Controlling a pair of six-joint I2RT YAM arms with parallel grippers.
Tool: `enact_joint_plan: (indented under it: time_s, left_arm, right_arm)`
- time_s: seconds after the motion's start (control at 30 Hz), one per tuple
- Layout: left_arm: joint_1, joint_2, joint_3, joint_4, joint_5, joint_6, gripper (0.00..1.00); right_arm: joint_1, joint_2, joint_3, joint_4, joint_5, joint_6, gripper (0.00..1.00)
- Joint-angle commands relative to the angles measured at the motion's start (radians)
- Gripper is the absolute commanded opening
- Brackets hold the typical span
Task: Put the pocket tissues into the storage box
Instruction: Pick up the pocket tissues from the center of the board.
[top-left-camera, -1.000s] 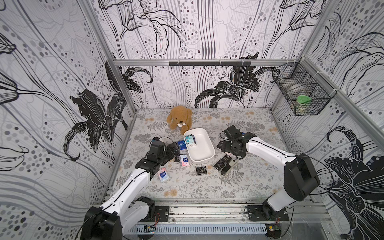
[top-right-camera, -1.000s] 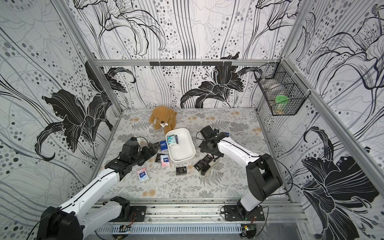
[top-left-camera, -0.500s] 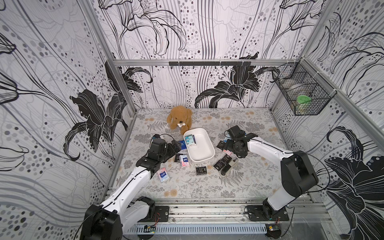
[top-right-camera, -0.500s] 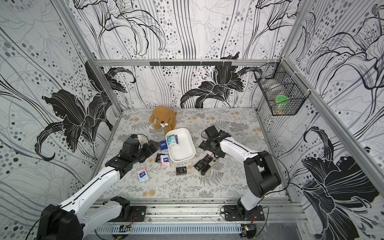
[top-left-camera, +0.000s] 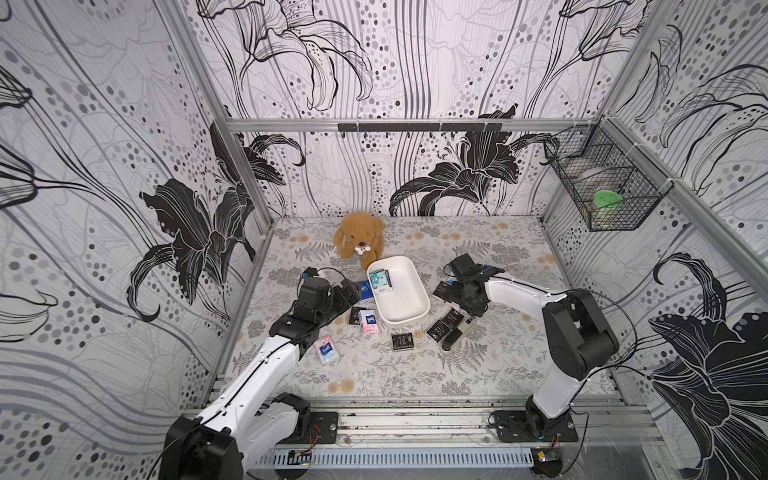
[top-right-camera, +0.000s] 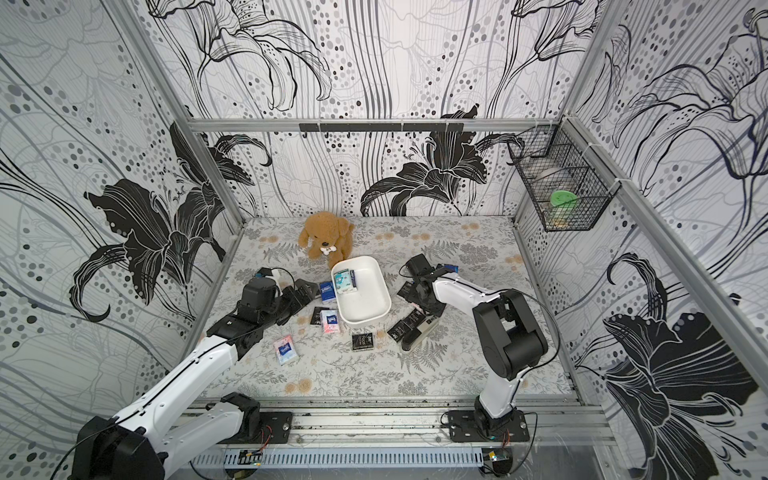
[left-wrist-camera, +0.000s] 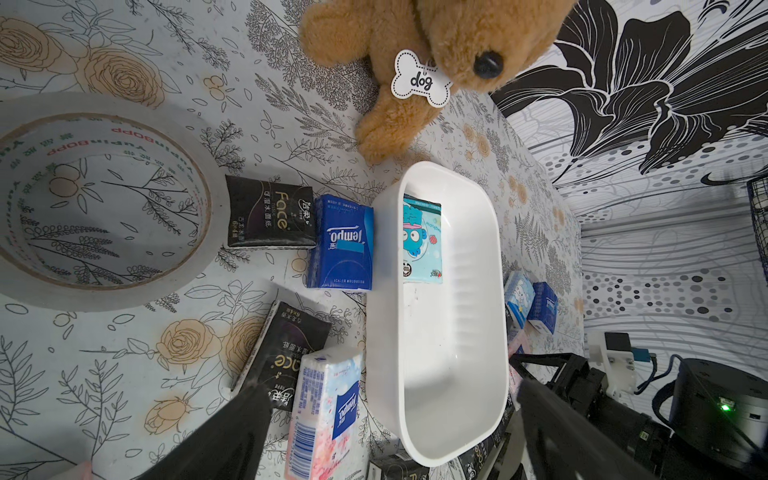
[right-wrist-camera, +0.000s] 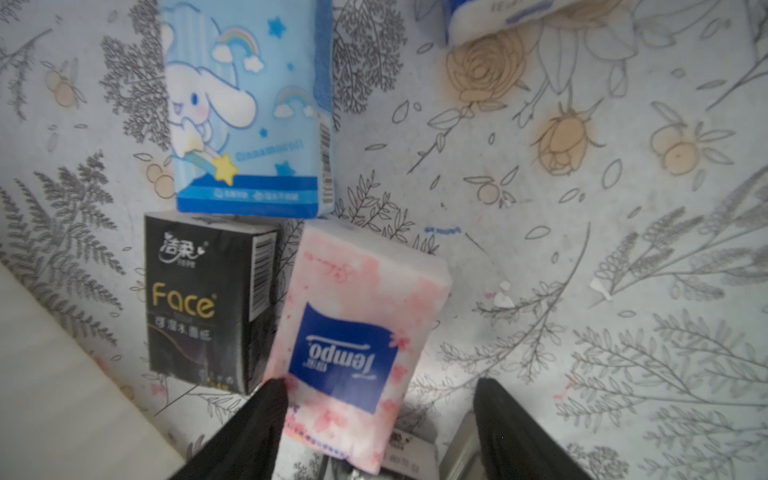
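The left hand (top-left-camera: 353, 292) reaches out high above the table with jaws spread wide; the right hand (right-wrist-camera: 380, 390) points down, jaws parted less.

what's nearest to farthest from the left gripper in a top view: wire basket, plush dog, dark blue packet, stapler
1. dark blue packet, by left gripper
2. plush dog, at back
3. stapler, right side
4. wire basket, right wall

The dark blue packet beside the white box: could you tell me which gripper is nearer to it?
Left. The left gripper sits beside the dark blue packet; the right gripper is across the storage box from it.
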Motion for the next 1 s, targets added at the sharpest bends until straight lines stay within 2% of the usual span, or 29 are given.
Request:
enact_joint_plan:
  time_s: [0.0,0.47,0.8,0.9,0.97]
  left_arm:
    - [-0.006,-0.022,-0.01,-0.005,-0.019,0.013,0.97]
    - [-0.005,-0.036,-0.011,-0.01,-0.031,0.012,0.97]
    - [-0.006,-0.034,-0.015,-0.006,-0.025,0.01,0.97]
    - [-0.005,-0.04,-0.018,-0.007,-0.027,0.01,0.97]
    - [-0.005,-0.042,-0.02,-0.008,-0.029,0.011,0.97]
  right_arm:
    - [-0.002,0.009,0.017,0.011,0.014,0.019,0.77]
    - [-0.002,0.008,0.033,0.025,0.041,0.04,0.77]
    - [-0.012,0.089,0.059,0.029,0.014,0.033,0.78]
    - [-0.013,0.096,0.049,0.028,0.014,0.032,0.73]
    - [-0.012,0.092,0.04,0.032,0.018,0.027,0.64]
